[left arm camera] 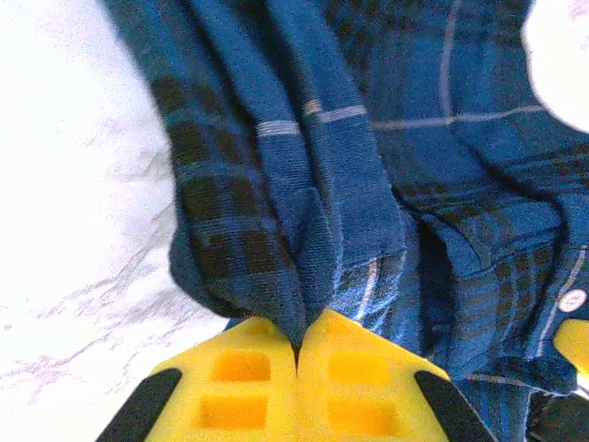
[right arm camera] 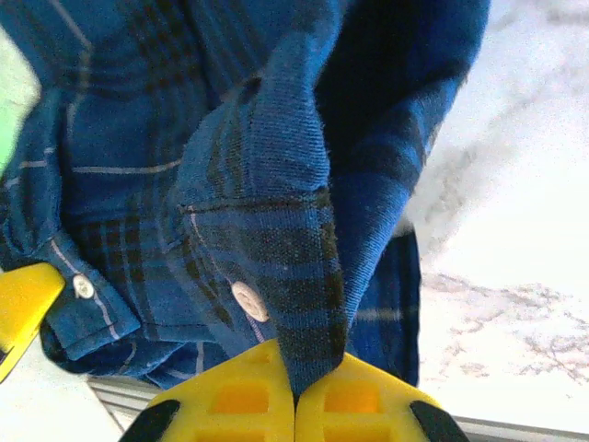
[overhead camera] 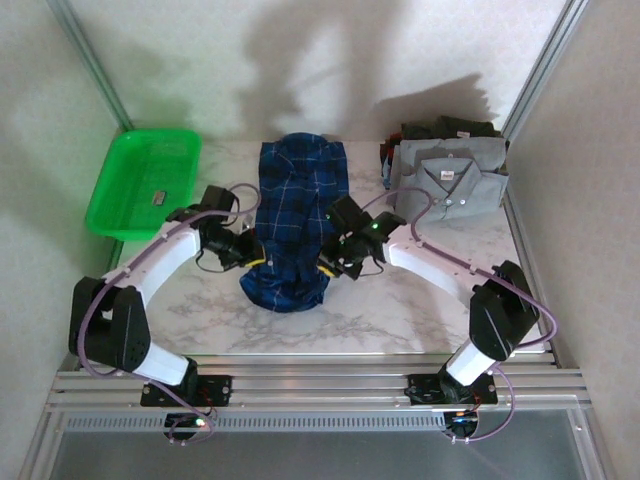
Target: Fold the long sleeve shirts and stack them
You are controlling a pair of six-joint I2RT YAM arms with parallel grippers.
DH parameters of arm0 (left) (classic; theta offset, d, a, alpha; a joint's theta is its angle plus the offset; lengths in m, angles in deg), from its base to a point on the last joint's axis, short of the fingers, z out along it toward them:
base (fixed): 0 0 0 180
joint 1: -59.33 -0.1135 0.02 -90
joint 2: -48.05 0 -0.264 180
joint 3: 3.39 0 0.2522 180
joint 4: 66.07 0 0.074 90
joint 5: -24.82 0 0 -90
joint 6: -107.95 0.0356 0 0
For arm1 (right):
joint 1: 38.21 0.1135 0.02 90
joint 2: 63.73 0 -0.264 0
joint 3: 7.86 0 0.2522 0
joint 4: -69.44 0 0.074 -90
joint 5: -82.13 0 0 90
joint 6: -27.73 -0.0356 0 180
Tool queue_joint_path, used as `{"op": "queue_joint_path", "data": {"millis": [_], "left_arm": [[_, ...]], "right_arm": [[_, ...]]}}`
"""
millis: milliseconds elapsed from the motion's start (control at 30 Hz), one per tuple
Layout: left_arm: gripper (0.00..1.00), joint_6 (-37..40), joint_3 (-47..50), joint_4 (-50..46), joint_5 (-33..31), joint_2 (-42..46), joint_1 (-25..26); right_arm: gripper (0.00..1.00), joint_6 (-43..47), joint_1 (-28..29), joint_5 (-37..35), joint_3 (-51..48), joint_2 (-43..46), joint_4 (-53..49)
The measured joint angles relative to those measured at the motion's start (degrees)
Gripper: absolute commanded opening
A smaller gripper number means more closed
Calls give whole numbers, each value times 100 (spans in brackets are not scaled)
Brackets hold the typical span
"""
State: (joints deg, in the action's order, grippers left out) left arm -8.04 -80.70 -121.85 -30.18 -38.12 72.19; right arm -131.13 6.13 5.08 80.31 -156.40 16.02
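Note:
A dark blue plaid long sleeve shirt (overhead camera: 297, 215) lies lengthwise in the middle of the marble table, folded into a narrow strip. My left gripper (overhead camera: 257, 258) is shut on its lower left edge; the left wrist view shows a fold of plaid cloth (left arm camera: 304, 276) pinched between the yellow fingers (left arm camera: 239, 378). At the lower right edge my right gripper (overhead camera: 327, 265) is shut on the cloth, a buttoned cuff (right arm camera: 276, 267) caught between its yellow fingers (right arm camera: 359, 405). A folded grey shirt (overhead camera: 452, 175) lies on darker folded ones (overhead camera: 450, 128) at the back right.
A green plastic basket (overhead camera: 145, 180) stands at the back left with a small dark item inside. Bare marble table (overhead camera: 350, 320) lies in front of the plaid shirt. Metal frame posts rise at the back corners.

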Motion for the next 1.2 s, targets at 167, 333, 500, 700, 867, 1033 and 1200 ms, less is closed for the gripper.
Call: {"op": "queue_joint_path", "data": {"millis": [167, 333, 500, 700, 867, 1033, 1200], "left_arm": [[0, -146, -748, 136, 214, -518, -133], [0, -341, -1058, 468, 389, -1019, -293], [0, -605, -1296, 798, 516, -1521, -529], [0, -708, -1742, 1027, 599, -2098, -638], [0, -726, -1851, 1078, 599, -2376, -717], [0, -791, -1851, 1167, 599, -2457, -815], [0, -833, -1853, 1274, 599, -2623, -863]], "right_arm": [[0, 389, -546, 90, 745, -378, -227], [0, 743, -951, 260, 1394, -973, -350], [0, 1038, -1285, 387, 1910, -1530, -476], [0, 1344, -1665, 595, 2459, -2218, -533], [0, 1569, -1812, 695, 3008, -2835, -656], [1, 1665, -1840, 813, 3316, -3217, -686], [2, 1687, -1882, 890, 3637, -3536, -745]]}}
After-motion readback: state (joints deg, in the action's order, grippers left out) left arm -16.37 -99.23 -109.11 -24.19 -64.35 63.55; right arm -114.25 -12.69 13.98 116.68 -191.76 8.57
